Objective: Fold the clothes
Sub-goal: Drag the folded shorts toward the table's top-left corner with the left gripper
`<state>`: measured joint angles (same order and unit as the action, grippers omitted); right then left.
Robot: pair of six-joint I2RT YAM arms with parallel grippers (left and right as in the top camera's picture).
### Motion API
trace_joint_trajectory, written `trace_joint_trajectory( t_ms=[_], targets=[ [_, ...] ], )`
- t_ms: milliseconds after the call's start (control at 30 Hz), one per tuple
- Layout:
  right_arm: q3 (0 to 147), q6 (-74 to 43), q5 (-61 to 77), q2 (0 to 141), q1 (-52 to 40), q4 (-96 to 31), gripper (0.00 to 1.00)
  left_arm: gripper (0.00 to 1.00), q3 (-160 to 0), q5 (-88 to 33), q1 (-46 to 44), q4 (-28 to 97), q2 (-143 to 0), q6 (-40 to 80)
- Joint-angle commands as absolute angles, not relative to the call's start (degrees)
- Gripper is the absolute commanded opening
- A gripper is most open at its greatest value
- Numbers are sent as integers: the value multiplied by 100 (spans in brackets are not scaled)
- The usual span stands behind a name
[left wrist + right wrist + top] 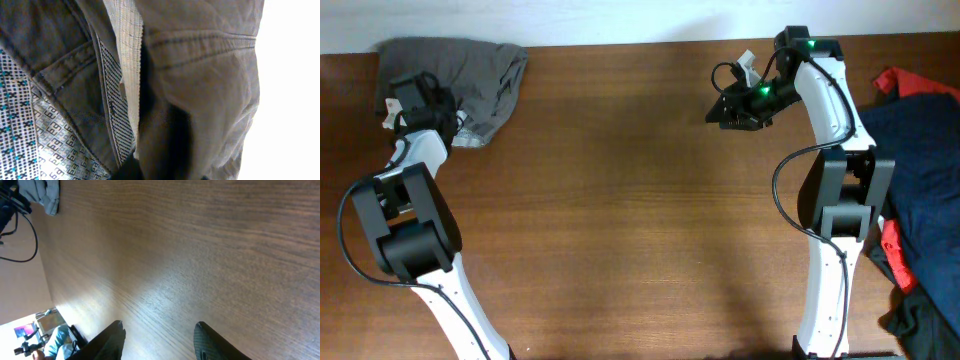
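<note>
When you read the overhead view, find the clothes at the 10 o'clock corner of the table: one grey-olive garment, bunched in a loose heap against the far edge. Note that the left gripper sits over the heap's 8 o'clock side. Check the left wrist view: the clothes fill it from close up, with stitched seams at 12 o'clock and a pale patterned lining at 7 o'clock. The fingers are hidden there, so you cannot tell whether that gripper is parted or closed, or whether it holds the fabric. Locate the right gripper at 1 o'clock, well apart from the garment. Its wrist view shows the right gripper with both fingers spread moderately, only bare wood between them, gripping nothing. A navy garment and a red cloth lie at the 3 o'clock edge.
</note>
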<state>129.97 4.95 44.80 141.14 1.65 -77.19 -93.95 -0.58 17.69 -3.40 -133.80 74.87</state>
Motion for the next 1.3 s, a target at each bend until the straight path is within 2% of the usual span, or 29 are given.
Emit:
trace_joint_trajectory(
  t_ms=[0,167,267,300,500,600,733,900,933,1000,1067,1267],
  targets=[
    [13076,556,4434,13996,139,-7776,50,38,-9380,-213,1741,-390,-13522,7513],
    [13076,556,4431,13996,139,-7765,50,75,-9380,-521,1741,-379,-13522,7096],
    [13076,556,4431,13996,139,-7760,50,87,-9380,-685,1741,-239,-13520,7046],
    [13076,556,4431,13996,141,-7760,50,94,-9380,-781,1741,-198,-13520,7046],
    [13076,558,4429,13996,141,-7758,51,95,-9380,-1079,1726,519,-13332,6965],
    [13076,558,4429,13996,141,-7756,51,95,-9382,-902,1645,1041,-12964,6425],
    [13076,558,4429,13996,141,-7756,51,99,-9380,-478,1557,1627,-12521,6342],
    [13076,558,4431,13996,139,-7703,51,99,-9382,-469,1525,1896,-12116,5977],
    [13076,556,4431,13996,139,-7688,51,93,-9382,-464,1525,1831,-12081,5826],
    [13076,556,4431,13996,139,-7655,51,37,-9389,-473,1525,1627,-12051,5577],
    [13076,556,4434,13996,139,-7649,51,27,-9400,-469,1525,1500,-12016,5559],
    [13076,554,4434,13996,139,-7653,51,27,-9507,-443,1457,1184,-11889,5284]
  ],
)
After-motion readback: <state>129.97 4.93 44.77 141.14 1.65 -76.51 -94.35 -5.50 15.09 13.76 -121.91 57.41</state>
